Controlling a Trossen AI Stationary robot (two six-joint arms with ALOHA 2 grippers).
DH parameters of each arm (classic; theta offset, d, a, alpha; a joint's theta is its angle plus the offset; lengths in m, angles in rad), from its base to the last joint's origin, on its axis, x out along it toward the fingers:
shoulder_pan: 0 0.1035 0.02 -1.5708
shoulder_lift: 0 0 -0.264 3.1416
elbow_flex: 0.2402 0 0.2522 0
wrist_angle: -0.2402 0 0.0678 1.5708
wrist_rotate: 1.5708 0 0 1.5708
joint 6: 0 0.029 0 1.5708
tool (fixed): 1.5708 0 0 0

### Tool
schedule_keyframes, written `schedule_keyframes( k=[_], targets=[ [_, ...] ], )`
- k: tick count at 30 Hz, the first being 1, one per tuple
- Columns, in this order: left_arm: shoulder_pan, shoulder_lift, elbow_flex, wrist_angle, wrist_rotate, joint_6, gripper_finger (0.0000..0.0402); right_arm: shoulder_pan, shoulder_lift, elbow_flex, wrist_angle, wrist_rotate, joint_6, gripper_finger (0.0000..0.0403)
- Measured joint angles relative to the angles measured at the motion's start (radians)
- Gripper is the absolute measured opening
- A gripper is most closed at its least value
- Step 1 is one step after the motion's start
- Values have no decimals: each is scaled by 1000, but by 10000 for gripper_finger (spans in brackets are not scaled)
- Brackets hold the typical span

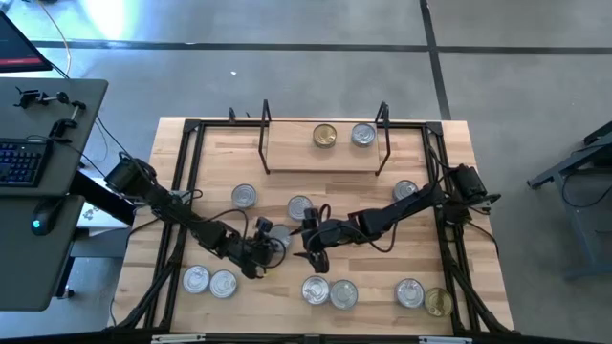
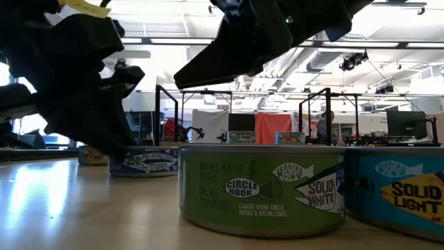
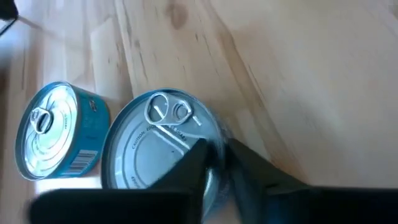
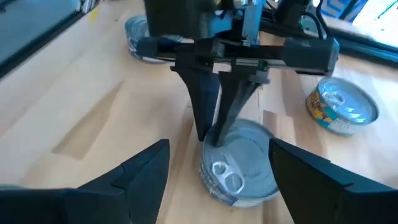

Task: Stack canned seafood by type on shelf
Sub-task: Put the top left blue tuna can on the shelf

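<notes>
Wooden bench centre: silver-lidded tin is pinched at its rim by left tool, nearly closed, w/ right tool held wide astride it, shelf lying toward far edge.

Bare board between shelf and middle tins; both arms crowd centre; tins line the front edge
</notes>
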Motion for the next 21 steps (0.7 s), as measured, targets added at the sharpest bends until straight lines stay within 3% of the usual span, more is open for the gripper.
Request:
schedule_keyframes(
  k=[2, 15, 21],
  targets=[
    [11, -9, 0, 9, -8, -36, 11, -2, 0, 0, -4, 1, -47, 266],
    [110, -161, -7, 34, -32, -123, 1, -53, 33, 0, -74, 15, -479, 266],
    [128, -192, -6, 64, -31, -152, 0, -62, 87, 0, -5, 179, -477, 266]
  ],
)
